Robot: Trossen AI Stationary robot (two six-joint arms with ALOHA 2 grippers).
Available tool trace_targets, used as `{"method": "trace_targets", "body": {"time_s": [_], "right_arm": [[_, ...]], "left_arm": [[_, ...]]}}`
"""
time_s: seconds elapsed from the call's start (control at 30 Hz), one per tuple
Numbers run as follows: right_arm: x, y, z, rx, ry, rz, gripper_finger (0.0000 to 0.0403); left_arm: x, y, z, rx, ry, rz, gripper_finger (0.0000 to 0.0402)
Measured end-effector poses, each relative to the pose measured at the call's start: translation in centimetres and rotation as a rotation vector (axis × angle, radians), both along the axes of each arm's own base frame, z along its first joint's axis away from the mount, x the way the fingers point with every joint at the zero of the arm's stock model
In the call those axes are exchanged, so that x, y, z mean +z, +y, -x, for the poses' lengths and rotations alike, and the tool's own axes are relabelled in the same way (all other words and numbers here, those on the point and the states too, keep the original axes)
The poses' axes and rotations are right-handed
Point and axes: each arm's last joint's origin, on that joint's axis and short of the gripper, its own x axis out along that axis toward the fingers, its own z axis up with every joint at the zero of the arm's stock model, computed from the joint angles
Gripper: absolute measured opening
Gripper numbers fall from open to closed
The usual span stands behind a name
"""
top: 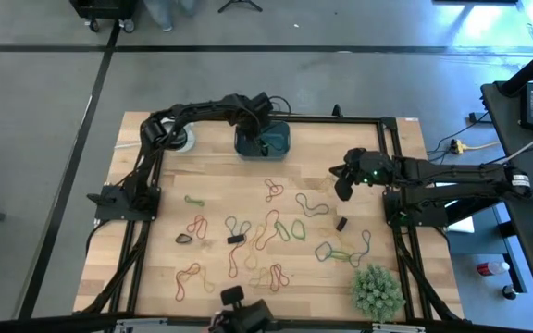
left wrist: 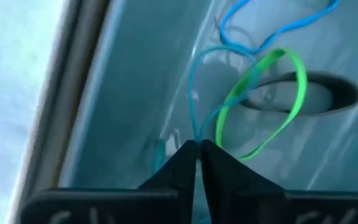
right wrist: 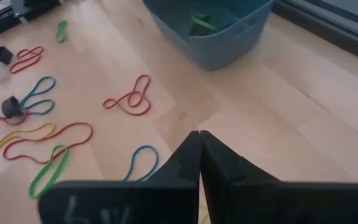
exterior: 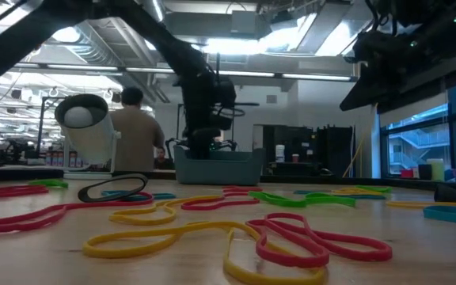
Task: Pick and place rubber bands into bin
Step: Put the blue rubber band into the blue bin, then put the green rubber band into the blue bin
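Rubber bands (top: 276, 231): thin floppy loops in red, orange, yellow, green, blue and dark tones, many twisted into figure-eights, scattered across the middle and near part of the desk (top: 211, 185).
Bands in bin: a green loop (left wrist: 263, 106) and a light blue loop (left wrist: 272, 28) lie on the bin's floor.
Bin (top: 263, 141): small teal-blue tray with rounded corners and low walls, at the far edge of the desk, centre.
Left gripper (top: 265, 125): hangs over the bin, tips down inside it; in the left wrist view the fingers (left wrist: 173, 171) stand almost together, with a thin teal strand (left wrist: 194, 93) running up from between the tips, possibly pinched there, though this view is too close to be sure.
Right gripper (top: 343, 188): raised above the desk on the right, near the bands, fingers closed with nothing between them.
Other things: a white roll (top: 181, 141) at the far left, a spiky green plant (top: 377, 289) at the near right corner.
Hard to make out: from table height the bin's inside is hidden by its wall; the right gripper shows there only as a dark shape at the upper edge.
Room: a person (exterior: 135, 131) stands beyond the desk, back turned.
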Motion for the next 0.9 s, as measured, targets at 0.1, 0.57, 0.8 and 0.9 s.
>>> {"method": "trace_targets", "body": {"time_s": [0.1,0.57,0.8,0.9], "right_arm": [[0.0,-0.2,0.0,-0.011,0.0,0.0,0.0006],[0.1,-0.3,0.0,-0.015,-0.011,0.001,0.002],[0.1,-0.3,0.0,-0.013,-0.01,0.003,0.002],[0.1,-0.3,0.0,-0.013,-0.01,0.003,0.002]], "left_arm": [[-0.1,0.1,0.1,0.009,-0.001,0.004,0.0059],[6.0,-2.5,0.4,0.107,-0.136,-0.038,0.0144],[11.1,-7.4,1.0,0.219,-0.233,-0.094,0.0122],[11.8,-10.3,1.7,0.225,-0.24,-0.101,0.0104]]}}
